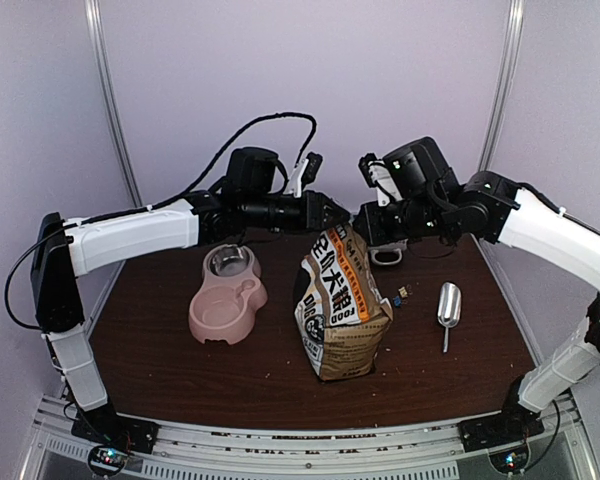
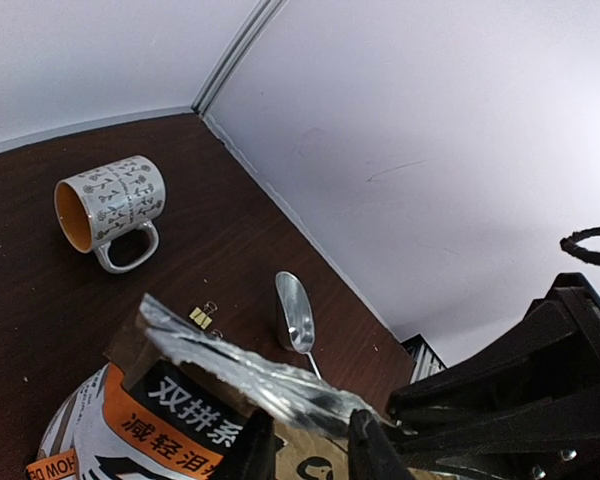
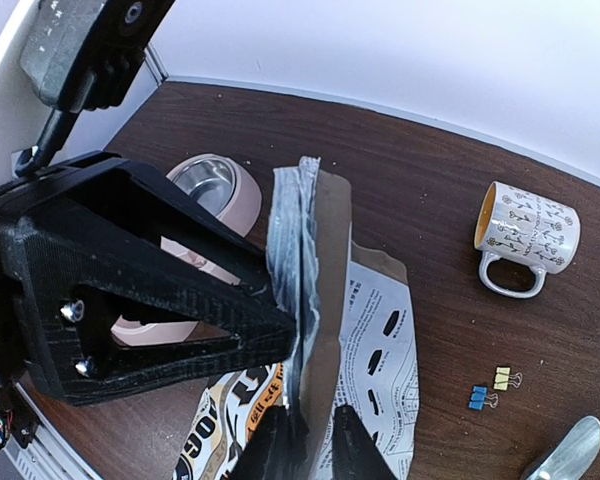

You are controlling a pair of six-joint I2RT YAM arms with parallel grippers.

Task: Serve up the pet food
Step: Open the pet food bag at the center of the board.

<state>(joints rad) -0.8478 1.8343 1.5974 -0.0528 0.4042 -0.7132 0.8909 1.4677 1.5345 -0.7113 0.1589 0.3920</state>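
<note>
**Bag** (image 1: 340, 310): kraft-brown, printed, standing upright in the middle of the worktop (image 1: 180, 370). The top edge is raised and its silver lining shows.

**Pet food:** none is visible. I judge it is all inside the bag, and the steel cup of the pink double bowl (image 1: 225, 300) looks empty.

**My left tool** (image 2: 305, 448): fingers part open at the bag's foil-lined lip from the left, not yet closed on it.

**My right tool** (image 3: 312, 448): fingers set narrow, at the same top edge from the right, not yet closed on it. Its tips are close to those of the left tool. I cannot tell whether each tool has one wall of the mouth or both between its fingers.

**Step in hand, as I judge it:** opening the bag's mouth.

**Method:**
- Close both tools firmly on the lip.
- Draw the tools apart evenly and level, so the bag stays on its base and does not tip toward the bowl.
- If a tool has both walls, re-grip a single wall first.
- Pull slowly, since foil can slip or tear.

**Other stock:**
- Scoop (image 1: 449, 305), lying right of the bag, untouched.
- Mug (image 2: 110, 205), behind the bag.
- Binder clips (image 3: 490, 390), between the bag and the scoop.
</note>
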